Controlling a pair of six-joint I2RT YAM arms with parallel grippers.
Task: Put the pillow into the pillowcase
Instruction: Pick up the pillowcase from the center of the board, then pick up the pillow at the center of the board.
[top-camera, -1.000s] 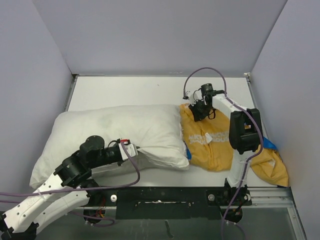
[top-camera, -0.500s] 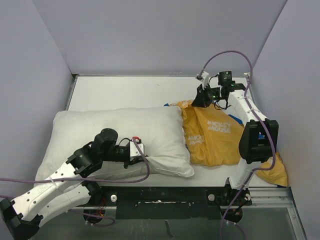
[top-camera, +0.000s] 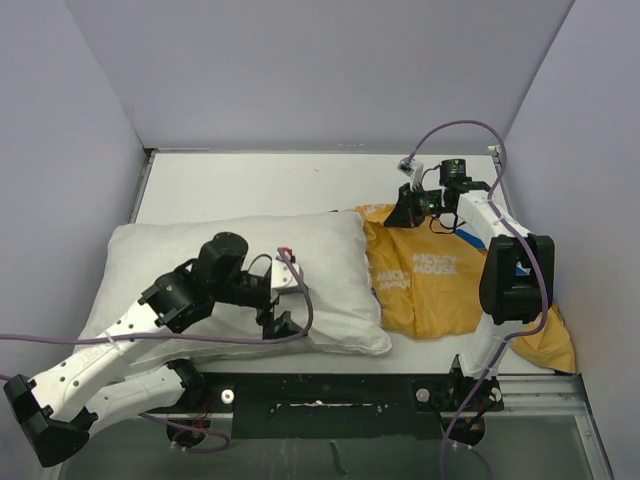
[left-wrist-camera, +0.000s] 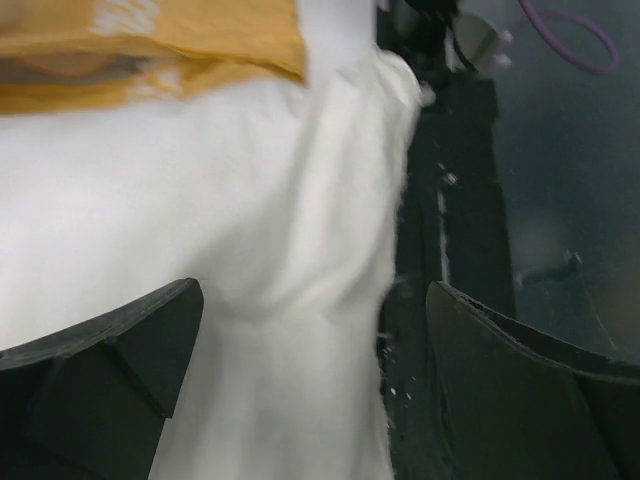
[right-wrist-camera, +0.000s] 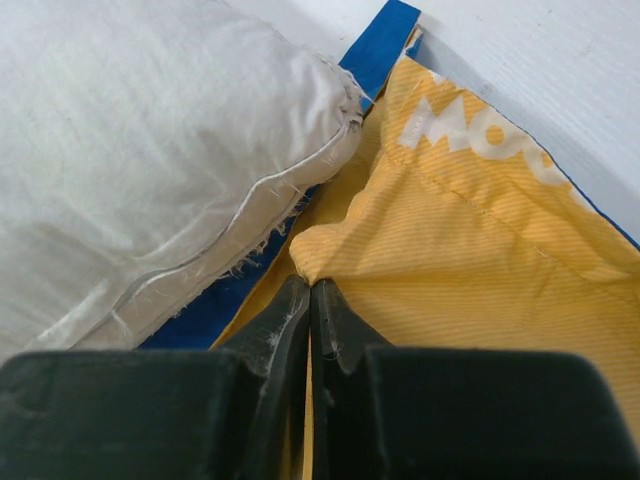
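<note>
At pillow (top-camera: 230, 260) near edge | my left gripper (left-wrist-camera: 315, 310) just lets go, wide, empty | right gripper (right-wrist-camera: 308, 285) pinches pillowcase (top-camera: 430, 280) hem | insertion barely begun

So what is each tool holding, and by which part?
The right tool pinches the pillowcase by a yellow fold beside the pillow; the left tool is open, holding nothing.
</note>
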